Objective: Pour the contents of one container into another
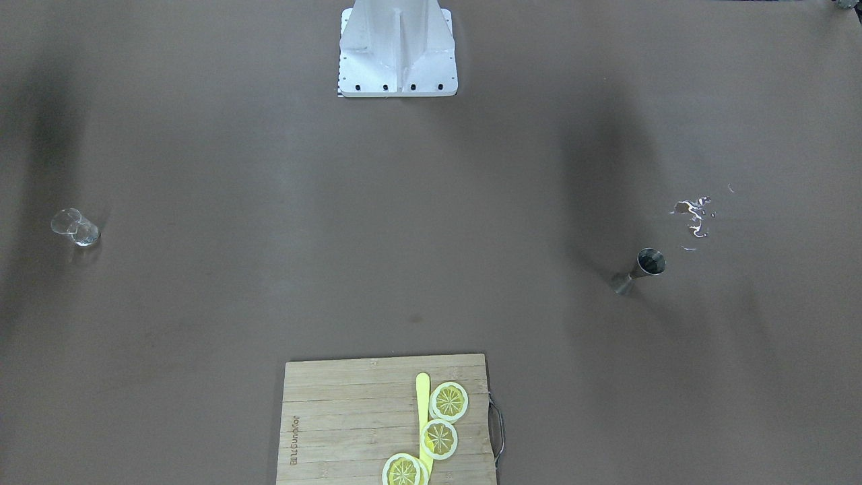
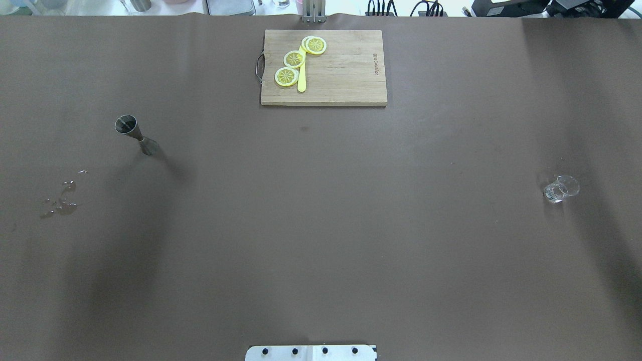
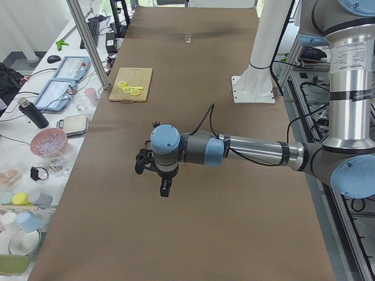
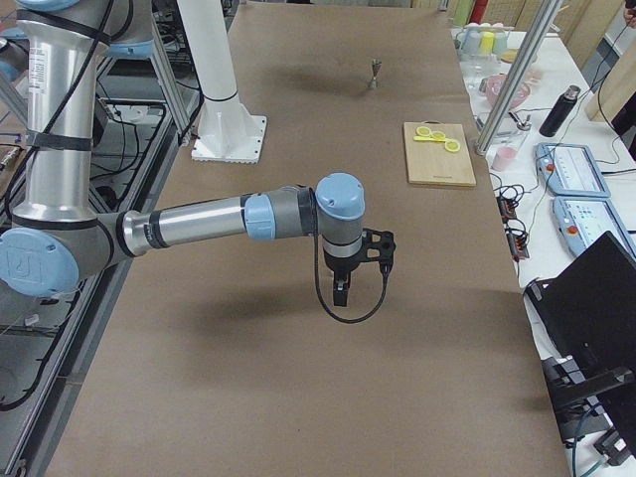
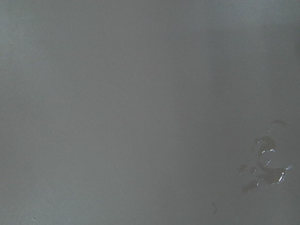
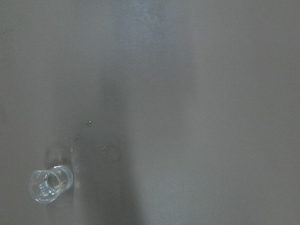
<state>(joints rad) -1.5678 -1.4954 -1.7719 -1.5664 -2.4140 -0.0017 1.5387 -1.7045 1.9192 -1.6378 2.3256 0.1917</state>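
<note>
A steel jigger (image 1: 643, 268) (image 2: 133, 133) stands upright on the brown table on my left side, small and far in the exterior right view (image 4: 375, 74). A small clear glass (image 1: 75, 227) (image 2: 560, 188) stands on my right side; it sits at the lower left of the right wrist view (image 6: 49, 183). My left gripper (image 3: 166, 187) hangs above the table, pointing down, away from the jigger. My right gripper (image 4: 341, 294) also hangs above bare table. Neither holds anything that I can see; whether they are open or shut I cannot tell.
A puddle of spilled liquid (image 2: 60, 203) (image 5: 267, 164) lies near the jigger toward the table's left end. A wooden cutting board (image 2: 346, 75) with lemon slices (image 2: 294, 59) and a yellow knife (image 2: 301, 80) lies at the far middle. The robot base (image 1: 397, 47) stands at the near edge.
</note>
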